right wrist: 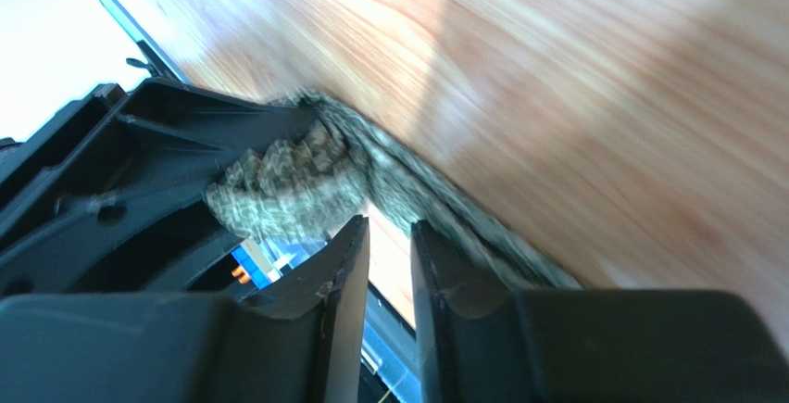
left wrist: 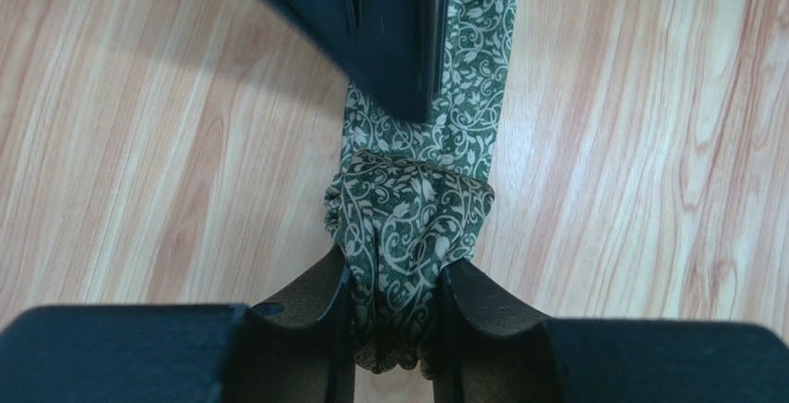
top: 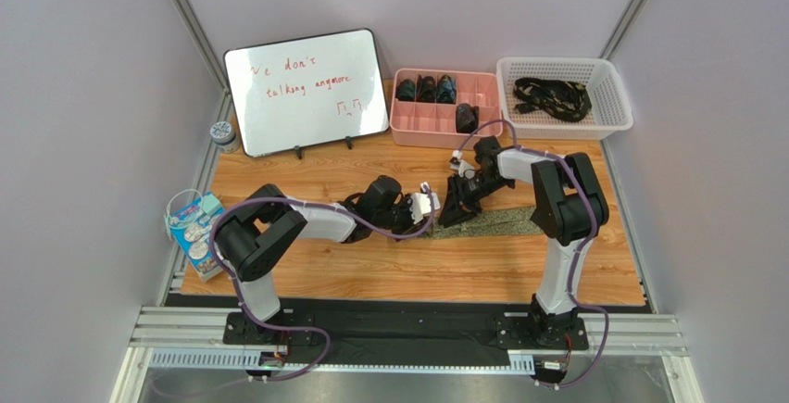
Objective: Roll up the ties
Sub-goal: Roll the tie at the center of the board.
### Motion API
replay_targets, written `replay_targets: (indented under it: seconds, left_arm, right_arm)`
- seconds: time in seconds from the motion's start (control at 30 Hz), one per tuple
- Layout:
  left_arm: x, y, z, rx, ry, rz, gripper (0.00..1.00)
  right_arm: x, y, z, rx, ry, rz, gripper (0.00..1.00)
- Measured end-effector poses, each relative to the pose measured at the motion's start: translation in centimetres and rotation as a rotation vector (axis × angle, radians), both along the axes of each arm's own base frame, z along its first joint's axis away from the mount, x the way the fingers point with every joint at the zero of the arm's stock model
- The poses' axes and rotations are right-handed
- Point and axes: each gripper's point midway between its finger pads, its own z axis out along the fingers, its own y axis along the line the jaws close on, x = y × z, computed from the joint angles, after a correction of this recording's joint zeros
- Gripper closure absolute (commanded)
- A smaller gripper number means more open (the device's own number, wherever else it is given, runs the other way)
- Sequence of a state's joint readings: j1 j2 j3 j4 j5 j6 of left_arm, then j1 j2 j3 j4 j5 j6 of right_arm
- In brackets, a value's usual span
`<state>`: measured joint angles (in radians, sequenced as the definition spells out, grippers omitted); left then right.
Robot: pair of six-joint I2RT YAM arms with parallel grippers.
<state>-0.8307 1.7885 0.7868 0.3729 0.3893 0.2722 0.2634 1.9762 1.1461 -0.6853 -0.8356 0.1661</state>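
An olive-green tie [top: 491,222] with a pale vine pattern lies flat along the wooden table. Its left end is rolled into a small bundle [left wrist: 407,208]. My left gripper [left wrist: 394,324] is shut on that bundle, one finger on each side; it also shows in the top view [top: 421,207]. My right gripper [top: 460,201] is just right of it, its tips down on the flat tie. In the right wrist view the right gripper [right wrist: 389,229] has its jaws nearly together with nothing between them, and the rolled end [right wrist: 287,185] lies just beyond the tips.
A pink tray [top: 435,130] at the back holds several rolled ties. A white basket [top: 616,107] at the back right holds black patterned ties [top: 553,97]. A whiteboard [top: 310,93] stands at the back left. A small packet [top: 193,227] lies at the left edge.
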Motion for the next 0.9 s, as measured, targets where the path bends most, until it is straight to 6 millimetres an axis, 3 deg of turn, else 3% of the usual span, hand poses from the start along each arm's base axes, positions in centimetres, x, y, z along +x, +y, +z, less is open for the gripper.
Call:
replay_targets:
  seconds: [0.23, 0.4, 0.63, 0.7, 0.9]
  left_arm:
    - [0.4, 0.9, 0.1, 0.112, 0.0, -0.015, 0.98]
    - [0.7, 1.6, 0.4, 0.191, 0.007, -0.016, 0.97]
    - [0.8, 1.7, 1.0, 0.291, -0.007, -0.042, 0.9]
    - [0.4, 1.8, 0.3, 0.327, 0.003, -0.055, 0.89]
    - [0.5, 1.0, -0.1, 0.355, 0.01, -0.067, 0.88]
  right_arm:
    - [1.0, -4.1, 0.9, -0.063, -0.017, -0.025, 0.67]
    - [0.1, -4.8, -0.2, -0.115, 0.014, 0.0, 0.71]
    - [-0.4, -4.6, -0.3, -0.101, 0.063, -0.001, 0.66]
    - [-0.2, -4.3, 0.1, -0.076, 0.06, -0.012, 0.58]
    - [0.8, -2.1, 2.6, 0.049, 0.018, -0.067, 0.53]
